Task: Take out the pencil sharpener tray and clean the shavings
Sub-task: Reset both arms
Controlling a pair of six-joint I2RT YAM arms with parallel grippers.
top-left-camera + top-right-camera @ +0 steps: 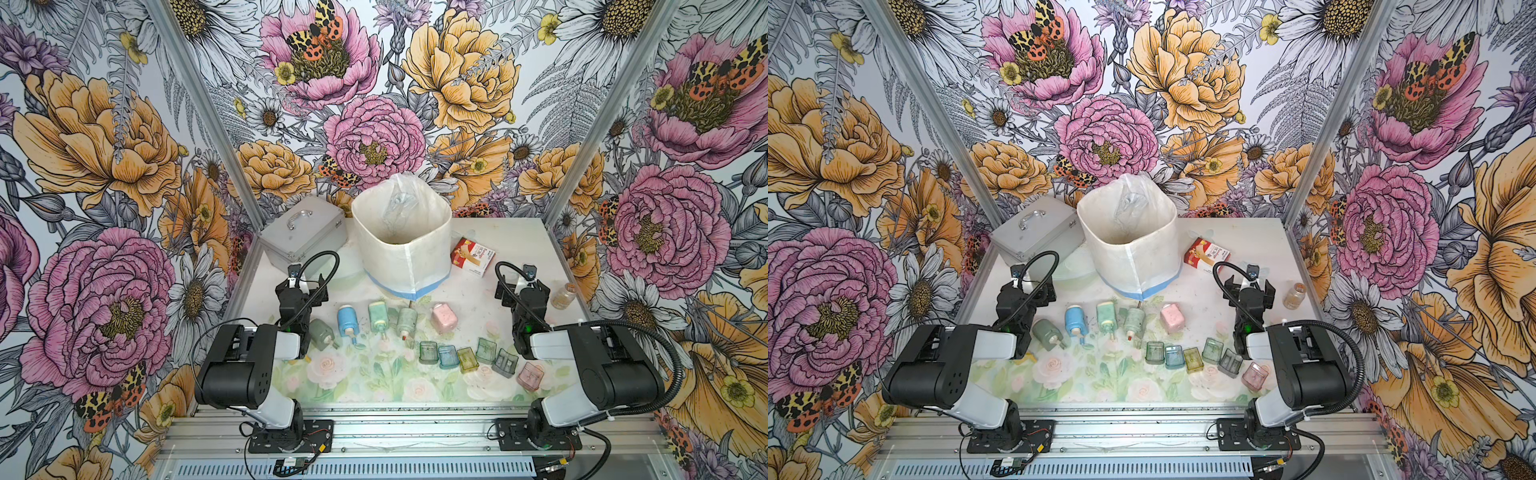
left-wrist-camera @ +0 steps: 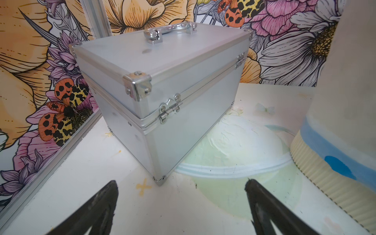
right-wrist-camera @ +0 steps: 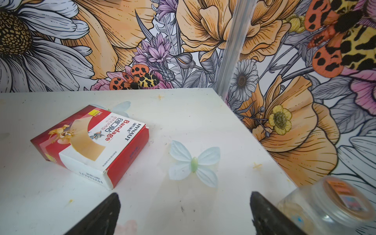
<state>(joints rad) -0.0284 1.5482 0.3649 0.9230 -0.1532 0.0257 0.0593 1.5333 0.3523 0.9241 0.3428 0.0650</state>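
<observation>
Left and right jaws gape apart, empty. Six trays (image 1: 467,359) arc at 5 o'clock, short of the bench (image 1: 511,237) edge; shavings (image 1: 363,330) fleck the centre around the sharpeners (image 1: 377,316); bare room lies at 6 o'clock.

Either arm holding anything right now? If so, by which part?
Nothing is held. In the wrist views, the left gripper and right gripper both show jaws spread open with nothing between them.

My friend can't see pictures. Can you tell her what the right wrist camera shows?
The open, empty right gripper faces a white table. A red bandage box lies ahead, a clear jar sits nearby, and flowery walls stand behind.
</observation>
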